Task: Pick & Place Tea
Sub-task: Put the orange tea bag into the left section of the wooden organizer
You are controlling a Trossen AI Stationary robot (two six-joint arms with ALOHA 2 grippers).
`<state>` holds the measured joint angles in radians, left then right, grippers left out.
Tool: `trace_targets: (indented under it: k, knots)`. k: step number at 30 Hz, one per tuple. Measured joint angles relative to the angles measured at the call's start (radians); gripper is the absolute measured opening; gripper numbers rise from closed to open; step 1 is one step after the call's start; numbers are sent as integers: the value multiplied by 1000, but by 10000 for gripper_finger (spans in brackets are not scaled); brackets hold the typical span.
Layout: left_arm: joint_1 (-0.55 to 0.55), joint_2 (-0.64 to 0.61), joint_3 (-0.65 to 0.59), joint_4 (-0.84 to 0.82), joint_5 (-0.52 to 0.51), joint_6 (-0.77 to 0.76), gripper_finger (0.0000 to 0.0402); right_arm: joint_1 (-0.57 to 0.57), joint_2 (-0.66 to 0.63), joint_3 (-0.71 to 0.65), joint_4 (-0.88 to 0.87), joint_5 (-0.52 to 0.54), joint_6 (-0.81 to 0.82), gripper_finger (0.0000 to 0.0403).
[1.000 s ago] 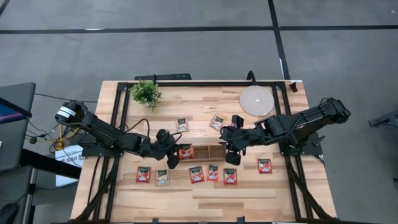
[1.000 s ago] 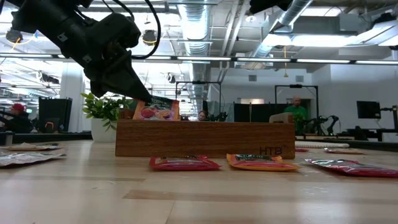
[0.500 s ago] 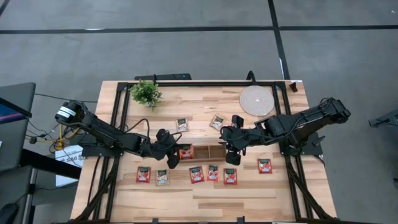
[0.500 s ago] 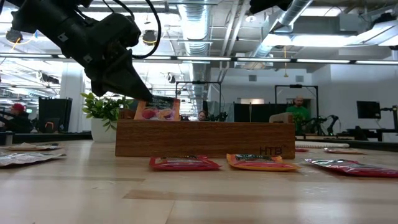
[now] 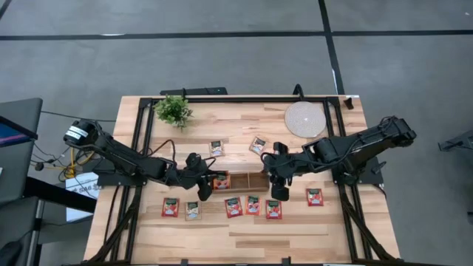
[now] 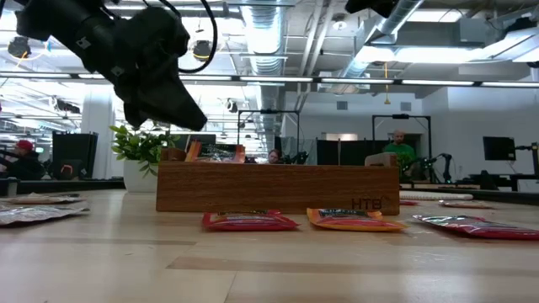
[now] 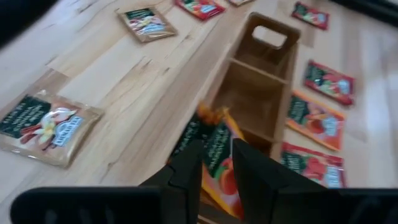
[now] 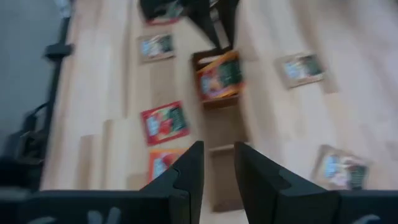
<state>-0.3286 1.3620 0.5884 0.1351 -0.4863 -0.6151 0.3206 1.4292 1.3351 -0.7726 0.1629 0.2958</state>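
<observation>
Now an orange tea sachet (image 7: 217, 163) sits in the end compartment of the wooden tray (image 5: 247, 181), under the left gripper (image 7: 214, 163), whose jaws stand parted beside it: the release step, I judge. The right gripper (image 8: 217, 167), jaws apart and empty, hovers over the tray. Next calls for lifting clear towards loose sachets (image 5: 253, 205) on the worktop (image 5: 244, 236).

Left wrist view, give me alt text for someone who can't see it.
The left gripper's dark fingers straddle an orange tea sachet standing in the end compartment of a wooden tray. More sachets lie flat on the table on both sides.
</observation>
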Motion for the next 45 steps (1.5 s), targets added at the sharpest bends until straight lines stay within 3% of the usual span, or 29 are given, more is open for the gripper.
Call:
trace_targets:
  k: [4,15,23,32,45]
  knots:
    - [0,-66,0,-27,50,-4,80,25,17,-31,37,-85,16,79]
    - [-27,-250,1,-212,67,-50,80,166,204,-75,101,-93,123,79]
    - [-27,-257,1,-280,70,-79,80,175,366,-72,200,-115,131,79]
    - [-27,-257,0,-307,71,-82,80,127,464,-67,318,-142,157,79]
    - [-27,-257,0,-322,71,-80,80,82,491,-68,278,-96,240,79]
